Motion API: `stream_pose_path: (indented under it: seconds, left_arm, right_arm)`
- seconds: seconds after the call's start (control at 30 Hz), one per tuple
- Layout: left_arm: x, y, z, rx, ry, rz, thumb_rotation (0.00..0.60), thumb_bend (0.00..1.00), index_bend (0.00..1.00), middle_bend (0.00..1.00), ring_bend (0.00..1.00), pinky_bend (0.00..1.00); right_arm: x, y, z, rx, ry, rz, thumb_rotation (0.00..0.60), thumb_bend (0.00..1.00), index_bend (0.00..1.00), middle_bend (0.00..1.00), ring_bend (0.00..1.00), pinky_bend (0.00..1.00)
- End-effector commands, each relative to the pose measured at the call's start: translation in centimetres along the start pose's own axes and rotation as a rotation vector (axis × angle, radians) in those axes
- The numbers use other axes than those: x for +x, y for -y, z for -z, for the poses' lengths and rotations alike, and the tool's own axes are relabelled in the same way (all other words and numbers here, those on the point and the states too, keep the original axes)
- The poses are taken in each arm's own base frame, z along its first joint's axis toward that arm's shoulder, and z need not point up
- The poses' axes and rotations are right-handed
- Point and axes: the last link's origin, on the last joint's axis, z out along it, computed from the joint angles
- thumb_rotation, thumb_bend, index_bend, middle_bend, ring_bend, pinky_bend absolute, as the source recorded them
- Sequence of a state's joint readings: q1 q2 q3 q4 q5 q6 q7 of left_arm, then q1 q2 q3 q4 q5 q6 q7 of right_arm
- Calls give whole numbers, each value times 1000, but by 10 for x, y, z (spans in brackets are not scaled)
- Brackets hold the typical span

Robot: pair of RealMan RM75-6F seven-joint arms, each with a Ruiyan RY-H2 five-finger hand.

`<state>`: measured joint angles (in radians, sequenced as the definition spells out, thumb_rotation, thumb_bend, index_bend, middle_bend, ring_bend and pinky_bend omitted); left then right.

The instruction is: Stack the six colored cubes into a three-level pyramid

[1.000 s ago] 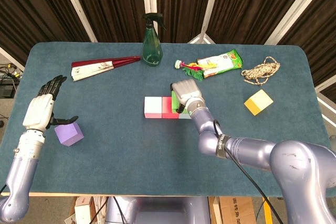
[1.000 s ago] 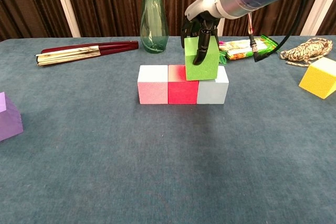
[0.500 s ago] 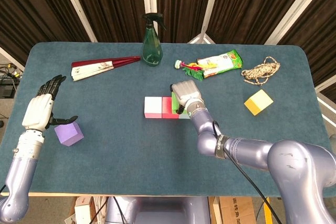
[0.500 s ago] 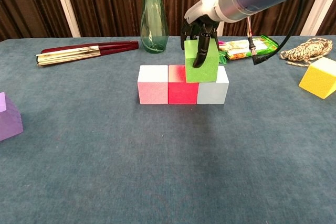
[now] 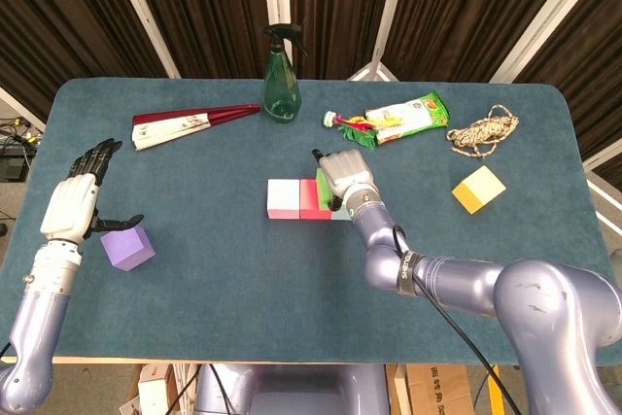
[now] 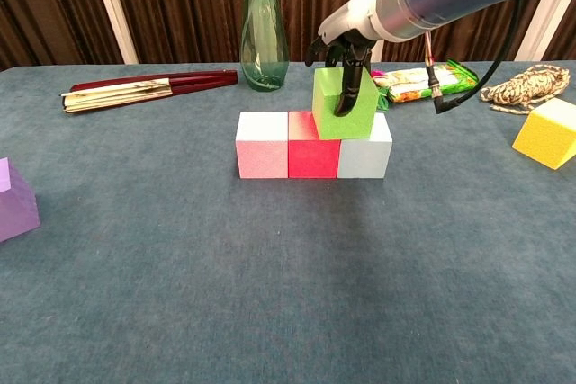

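A pink cube (image 6: 262, 145), a red cube (image 6: 313, 157) and a pale blue cube (image 6: 366, 157) stand in a touching row mid-table. A green cube (image 6: 337, 114) rests on top, straddling the red and pale blue cubes. My right hand (image 6: 346, 56) grips it from above, with fingers (image 6: 345, 94) down its front face. From the head view, the right hand (image 5: 342, 177) hides most of the green cube (image 5: 322, 185). A purple cube (image 5: 128, 247) lies at the near left, and my left hand (image 5: 76, 203) hovers open beside it. A yellow cube (image 5: 478, 189) sits alone at the right.
A green spray bottle (image 5: 282, 75) stands behind the row. A folded fan (image 5: 190, 123) lies at the back left. A snack packet (image 5: 408, 116) and a coil of rope (image 5: 483, 130) lie at the back right. Bare blue cloth (image 5: 292, 298) covers the near half of the table.
The green cube has shifted slightly left on the row and turned a little. The right hand's fingers have spread somewhat at the back. The left hand has not moved.
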<state>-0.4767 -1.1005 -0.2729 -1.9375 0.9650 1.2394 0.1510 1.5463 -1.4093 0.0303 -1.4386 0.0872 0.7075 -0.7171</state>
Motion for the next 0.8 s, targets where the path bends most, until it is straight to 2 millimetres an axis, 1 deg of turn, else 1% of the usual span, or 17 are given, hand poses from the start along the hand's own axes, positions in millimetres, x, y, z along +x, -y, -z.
stream_pose_path:
  seconds: [0.03, 0.2, 0.3, 0.33, 0.57, 0.8]
  left_arm:
    - [0, 0, 0, 0, 1, 0, 600, 66, 0, 0, 0, 0]
    - [0, 0, 0, 0, 0, 0, 600, 66, 0, 0, 0, 0]
    - [0, 0, 0, 0, -1, 1, 600, 66, 0, 0, 0, 0]
    - [0, 0, 0, 0, -2, 1, 600, 66, 0, 0, 0, 0]
    - [1, 0, 0, -3, -2, 4, 600, 65, 0, 0, 0, 0]
    - [3, -2, 1, -8, -9, 13, 600, 66, 0, 0, 0, 0]
  right_arm:
    - [-1, 0, 0, -2, 1, 3, 600, 271, 0, 182, 190, 272]
    - [-2, 0, 1, -10, -3, 7, 600, 270, 0, 104, 114, 216]
    - [-3, 0, 2, -12, 3, 9, 600, 271, 0, 18, 20, 149]
    - [-3, 1, 4, -12, 6, 9, 600, 271, 0, 6, 7, 135]
    - [-6, 3, 12, -8, 25, 13, 600, 270, 0, 0, 0, 103]
    - [-7, -2, 15, -23, 17, 0, 600, 270, 0, 0, 0, 99]
